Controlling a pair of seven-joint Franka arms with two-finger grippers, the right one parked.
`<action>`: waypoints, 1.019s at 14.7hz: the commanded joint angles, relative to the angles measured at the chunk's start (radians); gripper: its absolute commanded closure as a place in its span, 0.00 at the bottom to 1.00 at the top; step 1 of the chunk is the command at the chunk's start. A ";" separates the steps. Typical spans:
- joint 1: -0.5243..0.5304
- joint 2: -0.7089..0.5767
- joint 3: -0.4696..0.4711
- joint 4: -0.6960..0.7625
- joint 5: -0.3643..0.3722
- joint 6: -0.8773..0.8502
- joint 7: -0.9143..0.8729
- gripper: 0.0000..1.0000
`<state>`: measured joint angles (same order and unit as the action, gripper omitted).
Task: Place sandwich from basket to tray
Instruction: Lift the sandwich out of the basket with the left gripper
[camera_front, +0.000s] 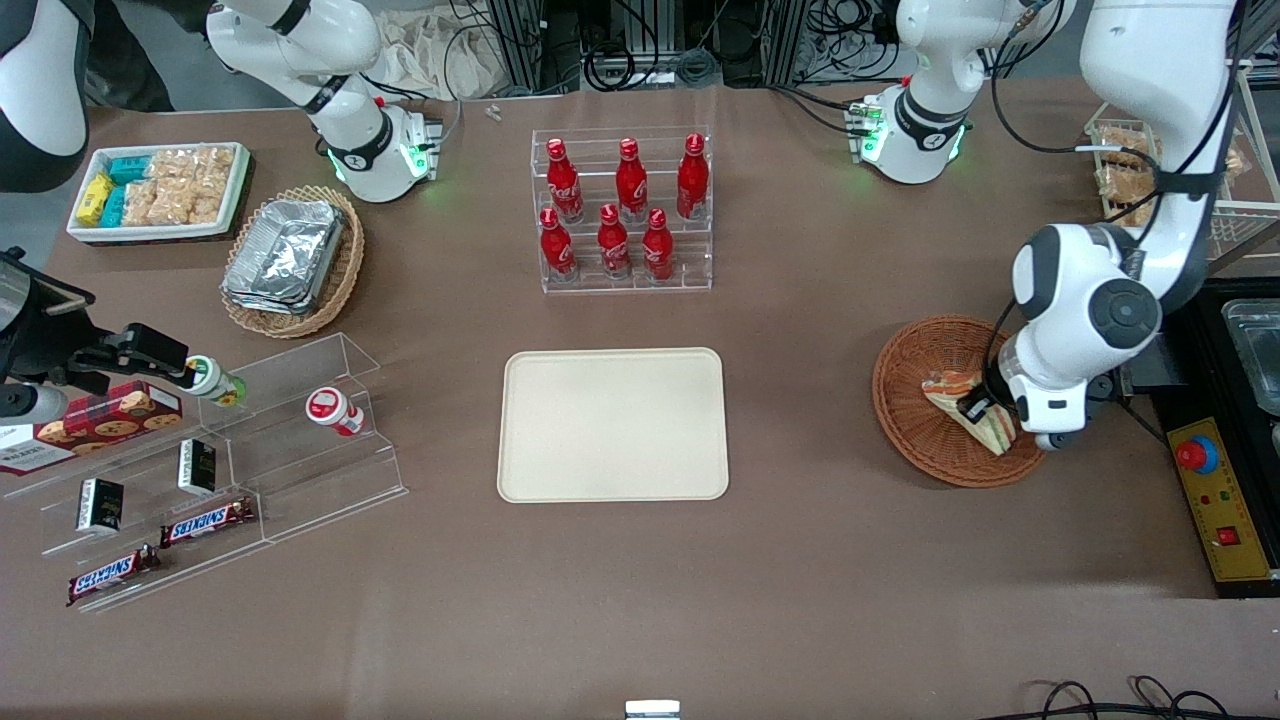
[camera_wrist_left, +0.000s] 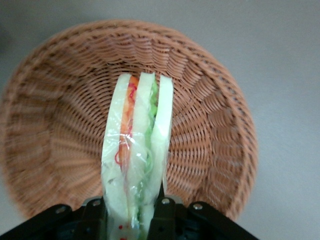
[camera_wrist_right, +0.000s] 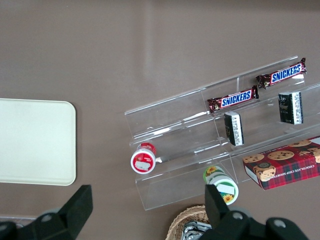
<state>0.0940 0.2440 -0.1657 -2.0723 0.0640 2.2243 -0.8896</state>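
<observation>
From the front, the gripper (camera_front: 985, 412) sits low over the basket (camera_front: 915, 400), toward the working arm's end of the table, its fingers closed on the sandwich (camera_front: 960, 398); the tray (camera_front: 613, 424) waits bare at centre, well apart.

At the wrist, the sandwich (camera_wrist_left: 137, 150) stands on edge between the fingers (camera_wrist_left: 164, 212), pinched across its bread faces above the basket (camera_wrist_left: 50, 130). Soft, light and film-slick, it likely wants a gentle squeeze.
</observation>
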 joint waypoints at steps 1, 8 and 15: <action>-0.003 -0.008 -0.023 0.216 0.008 -0.269 -0.012 1.00; -0.002 0.031 -0.139 0.679 -0.003 -0.718 0.422 1.00; -0.072 0.087 -0.365 0.710 -0.006 -0.696 0.269 1.00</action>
<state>0.0637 0.2660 -0.5036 -1.4076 0.0600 1.5315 -0.5648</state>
